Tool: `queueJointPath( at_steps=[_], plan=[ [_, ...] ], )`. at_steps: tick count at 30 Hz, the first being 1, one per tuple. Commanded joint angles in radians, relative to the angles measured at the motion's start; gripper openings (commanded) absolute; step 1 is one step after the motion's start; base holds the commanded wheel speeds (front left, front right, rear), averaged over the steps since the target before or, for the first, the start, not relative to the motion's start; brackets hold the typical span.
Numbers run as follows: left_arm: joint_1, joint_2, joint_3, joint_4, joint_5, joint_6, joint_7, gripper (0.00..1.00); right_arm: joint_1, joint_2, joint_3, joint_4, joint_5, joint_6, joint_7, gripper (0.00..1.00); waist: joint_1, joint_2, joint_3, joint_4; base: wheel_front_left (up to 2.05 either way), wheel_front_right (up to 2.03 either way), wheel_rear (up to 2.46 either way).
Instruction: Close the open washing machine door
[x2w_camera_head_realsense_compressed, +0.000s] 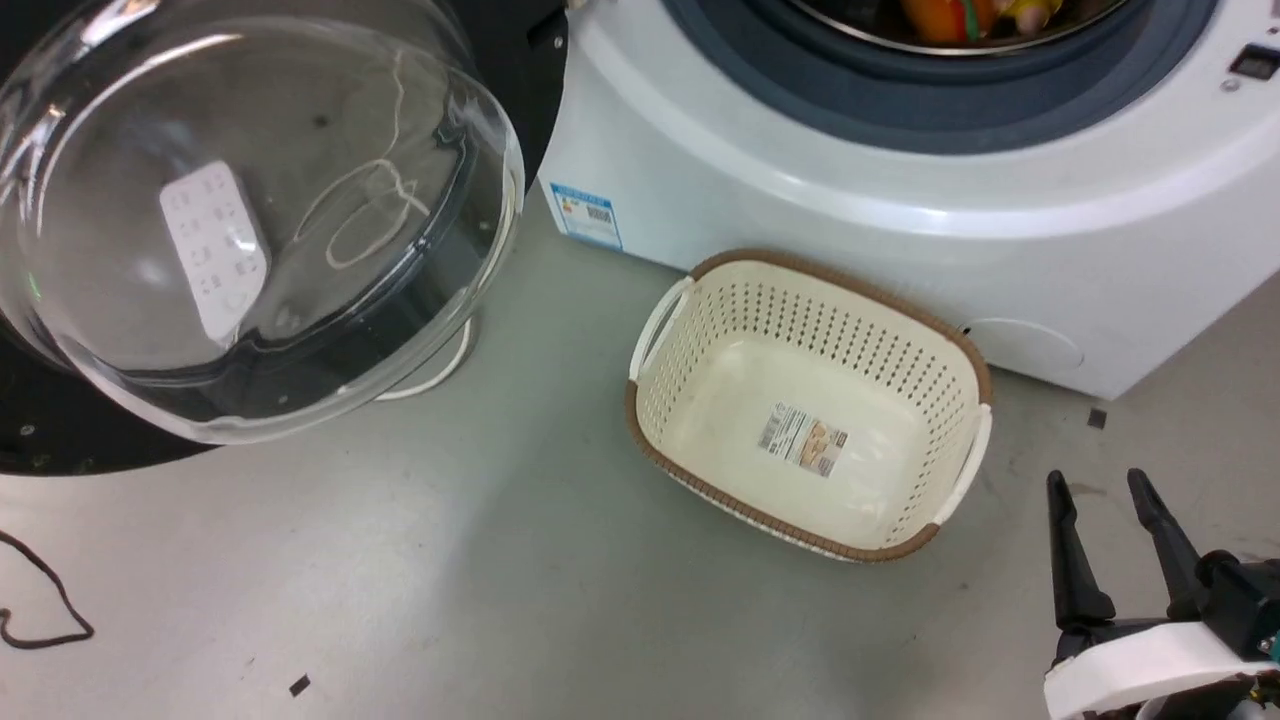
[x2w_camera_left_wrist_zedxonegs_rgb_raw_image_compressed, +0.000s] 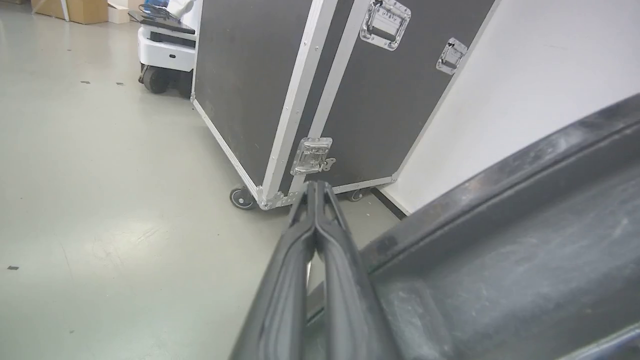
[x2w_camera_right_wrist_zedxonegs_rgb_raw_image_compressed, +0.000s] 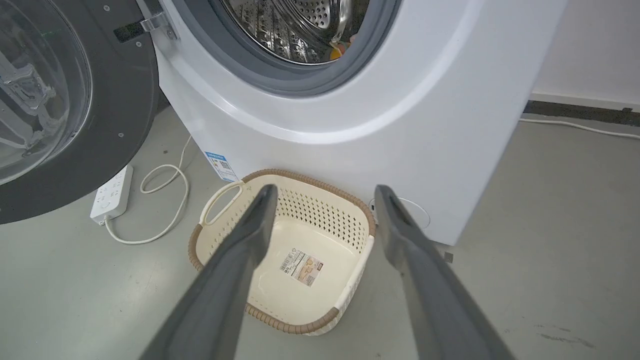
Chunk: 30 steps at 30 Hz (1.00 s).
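Since the washing machine door gapes open, I'd push it shut with my pressed-together left claw; my right claw hangs spread.

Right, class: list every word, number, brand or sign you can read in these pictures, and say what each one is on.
On the washing machine, low on its front, a blue sticker: print and a barcode, too small to read.
On the floor of the basket, a paper label: barcode and small picture, text too blurred to read.
On the power strip: markings too small to read.
No word or number can be quoted.
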Motion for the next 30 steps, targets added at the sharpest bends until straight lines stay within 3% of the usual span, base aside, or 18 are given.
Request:
queueJointPath(
  at_steps=[1,10,21,30],
  plan=[
    [-0.023,0.028,-0.008,0.020,-0.015,-0.007,0.010,0.00,-0.018,0.000,-0.005,-0.010,-0.003,0.001,-0.001,1.00,-0.0002,0.0000,0.015,0.007,0.00,0.00,0.00],
    [-0.010,0.146,-0.201,0.034,-0.132,-0.017,0.230,0.00,-0.010,0.000,-0.022,-0.010,0.014,0.001,-0.013,1.00,-0.0002,0.0000,0.033,0.042,0.00,0.00,0.00],
    [0.112,0.277,-0.393,-0.129,-0.432,-0.029,0.442,0.00,-0.014,0.000,-0.020,0.044,0.050,0.001,-0.052,1.00,-0.0002,0.0000,0.005,0.100,0.00,0.00,0.00],
    [0.213,0.394,-0.579,-0.308,-0.573,-0.039,0.542,0.00,-0.010,0.000,-0.038,0.127,0.110,0.001,-0.108,1.00,-0.0002,0.0000,-0.067,0.125,0.00,0.00,0.00]
  ],
)
